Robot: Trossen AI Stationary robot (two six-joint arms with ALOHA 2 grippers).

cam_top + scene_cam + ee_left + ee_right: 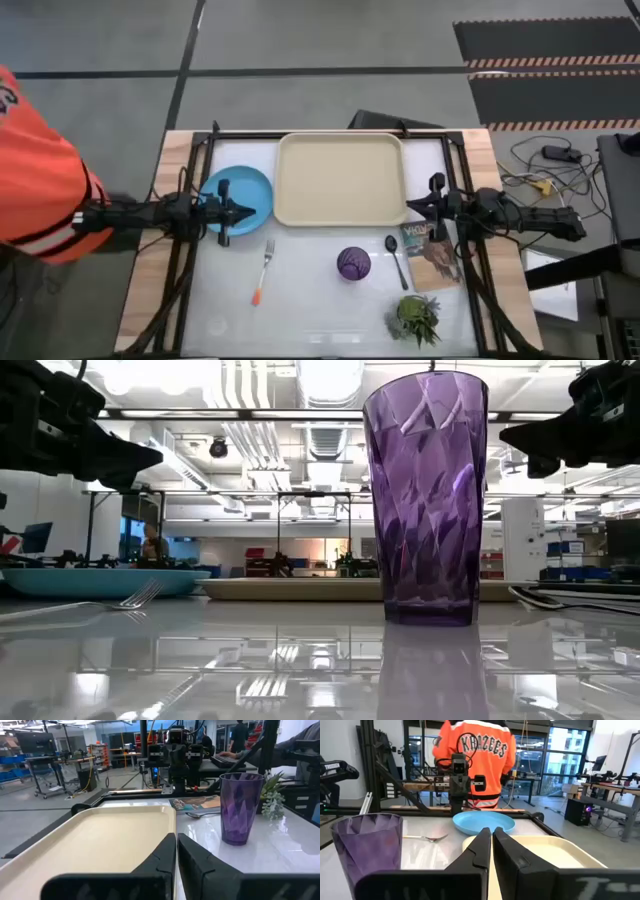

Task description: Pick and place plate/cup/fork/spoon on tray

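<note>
So the table top is glossy white and mirror-like; in the low view the cup (pixel 426 495) throws a clear reflection on it. One cup: translucent purple plastic, faceted sides, wider at the mouth than the base, standing upright at about 6 o'clock from the tray (pixel 341 178) and apart from it. One tray: big cream plastic rectangle, rounded corners, raised rim, smooth matte inside, nothing on it, sitting at the 12 o'clock side of the table. One plate (pixel 243 190): round, light blue, shallow rim, just beside the tray at its 9 o'clock. One fork (pixel 262 271): thin silver tines and neck with an orange tip on the handle, lying flat at roughly 5 o'clock from the plate, well clear of the tray. One spoon (pixel 394 257): small, dark, oval bowl and skinny handle, flat on the table at 3 o'clock from the cup, just beside a small book (pixel 430 256) with a picture cover. One little green potted plant (pixel 414 317) sits at 6 o'clock from the book. Two arms: the left gripper (pixel 227 212) is over the plate with its fingers pressed together, nothing between them, and the right gripper (pixel 436 205) is at the tray's 4 o'clock corner above the book, fingers also together and holding nothing. A person in an orange jersey (pixel 474 755) stands past the left end of the table.
</note>
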